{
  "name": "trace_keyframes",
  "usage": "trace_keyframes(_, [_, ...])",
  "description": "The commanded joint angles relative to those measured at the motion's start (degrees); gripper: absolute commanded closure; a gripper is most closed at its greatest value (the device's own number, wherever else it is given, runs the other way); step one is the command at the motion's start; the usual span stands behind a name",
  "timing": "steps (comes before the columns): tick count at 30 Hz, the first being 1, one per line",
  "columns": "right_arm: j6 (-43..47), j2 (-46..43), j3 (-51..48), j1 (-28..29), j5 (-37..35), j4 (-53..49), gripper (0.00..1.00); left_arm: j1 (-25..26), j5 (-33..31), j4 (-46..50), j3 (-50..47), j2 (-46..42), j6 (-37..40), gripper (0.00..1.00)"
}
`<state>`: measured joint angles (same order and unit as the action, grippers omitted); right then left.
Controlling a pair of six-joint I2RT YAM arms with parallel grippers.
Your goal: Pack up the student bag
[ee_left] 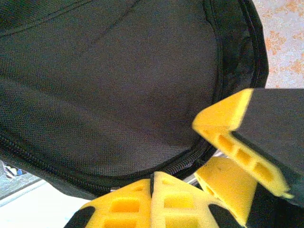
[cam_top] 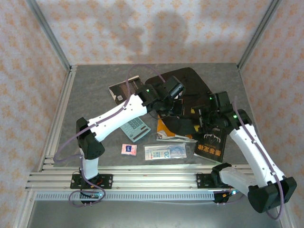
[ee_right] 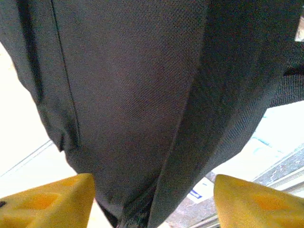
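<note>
Grey table (cam_top: 95, 85), walled in by patterned panels, metal rail along near edge.

Student bag (cam_top: 192, 80) is the biggest item: black, soft, lying at centre-far of table, partly under both arms. Left wrist view looks at dark woven fabric w/ a zip line curving along the rim; right wrist view has a fold of the same fabric hanging down.

Left arm (cam_top: 118, 114) reaches diagonally from near-left to the bag's near-left side. Right arm (cam_top: 251, 147) bends in from near-right to the bag's right side.

Black book (cam_top: 210, 141) w/ pale characters on cover lies flat near-right of bag, just under right arm. Brown book (cam_top: 124, 89) lies far-left, beside left arm. Orange flat item (cam_top: 166, 129) pokes out from under bag's near edge.

Grey calculator (cam_top: 135, 128) sits btwn left arm and bag's near edge. Banknote-like slip (cam_top: 165, 151) lies near the rail; small pink packet (cam_top: 128, 149) just left of it.

Left gripper (ee_left: 152, 199): yellow fingers pressed together, fully closed, tips right below the zip rim; can't tell if any fabric is pinched.

Right gripper (ee_right: 154, 180): fingers wide apart, bag fold hanging btwn them, not clamped
</note>
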<state>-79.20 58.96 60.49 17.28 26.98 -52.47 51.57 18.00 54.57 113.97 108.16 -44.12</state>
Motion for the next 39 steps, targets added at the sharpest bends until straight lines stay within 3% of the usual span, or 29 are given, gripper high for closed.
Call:
trace_keyframes(1, [0.8,1.5,-0.4,0.6,-2.5,0.6,0.53,0.5,-0.6,0.2,2.2,-1.7,-0.1,1.0])
trace_keyframes(5, [3.1,1.4,-0.5,0.6,-7.5,-3.9,0.88,0.3,-5.5,3.7,1.3,-2.8,2.3,1.0])
trace_keyframes(7, [3.7,1.3,-0.9,0.6,-9.1,-5.3,1.0,-0.3,-7.7,4.7,-0.8,-4.0,2.8,1.0])
trace_keyframes(14, [5.5,0.9,-2.2,0.6,-10.8,-6.9,1.0,-6.0,-12.1,1.9,-13.6,-10.5,2.5,1.0])
trace_keyframes(18, [6.7,0.8,-2.9,0.6,-10.5,-7.0,1.0,-9.6,-12.9,0.7,-15.8,-11.8,3.9,1.0])
trace_keyframes(30, [14.7,1.4,-2.5,0.6,-10.4,-10.3,1.0,-20.2,-15.1,-2.6,-17.1,-7.6,8.2,1.0])
trace_keyframes(39, [28.3,6.1,-0.2,0.7,-5.9,-10.4,1.0,-24.5,-18.0,-0.5,-6.4,0.9,12.4,1.0])
